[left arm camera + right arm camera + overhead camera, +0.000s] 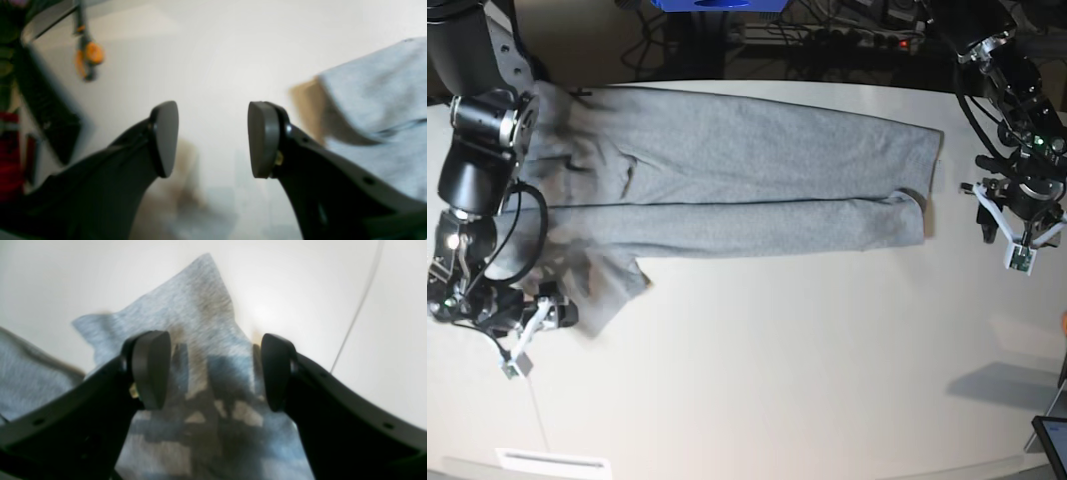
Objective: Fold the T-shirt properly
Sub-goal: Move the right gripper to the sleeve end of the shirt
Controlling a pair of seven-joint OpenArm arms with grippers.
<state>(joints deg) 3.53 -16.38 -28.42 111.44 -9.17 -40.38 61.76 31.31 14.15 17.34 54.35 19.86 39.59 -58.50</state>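
Observation:
The grey T-shirt (727, 170) lies flat along the far side of the white table (807, 360), folded lengthwise into a long band. One sleeve (612, 285) sticks out toward the front at the left end. My right gripper (565, 313) hovers at that sleeve and is open. In the right wrist view the sleeve (200, 316) lies under and between the spread fingers of the right gripper (213, 370), which hold nothing. My left gripper (213, 140) is open over bare table, with the T-shirt's edge (377, 100) just beside it. In the base view the left gripper (1019, 228) sits beside the shirt's right end.
A thin cable (532, 400) runs across the table at the front left, near a white label strip (552, 462). A tablet corner (1052, 440) shows at the front right. An orange-and-black object (88, 56) and a dark slab (50, 110) sit beyond the left gripper.

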